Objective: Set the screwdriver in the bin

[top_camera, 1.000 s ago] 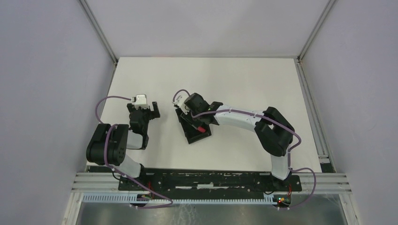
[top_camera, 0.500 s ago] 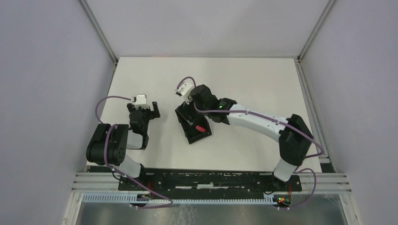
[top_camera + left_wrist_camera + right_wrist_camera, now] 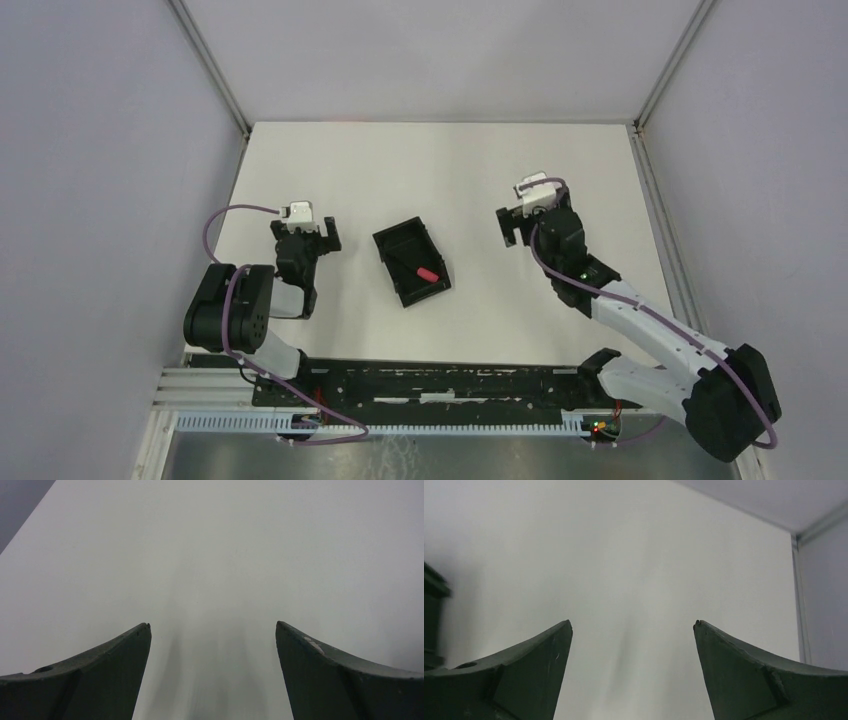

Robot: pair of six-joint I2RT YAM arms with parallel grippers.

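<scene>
Two wide, empty: left end effector (image 3: 212, 624), right end effector (image 3: 632, 622); screwdriver (image 3: 426, 273) seemingly flat inside bin (image 3: 400, 245).

White arms (image 3: 645, 322) carry black joints (image 3: 230, 308), purple cables (image 3: 240, 207) and dark green fingers (image 3: 100, 680)

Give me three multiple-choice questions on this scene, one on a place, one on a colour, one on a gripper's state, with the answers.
1. Where does the screwdriver lie?
A) inside the bin
B) beside the bin
C) under the bin

2. What colour is the screwdriver's handle?
A) blue
B) red
C) yellow

3. How does the right gripper stand?
A) shut on the screwdriver
B) shut on nothing
C) open, holding nothing

Answers:
1 A: the top view shows it within the bin's walls.
2 B: the handle is plainly red against the black bin.
3 C: the right wrist view shows its fingers wide apart, with only table between them.
</scene>
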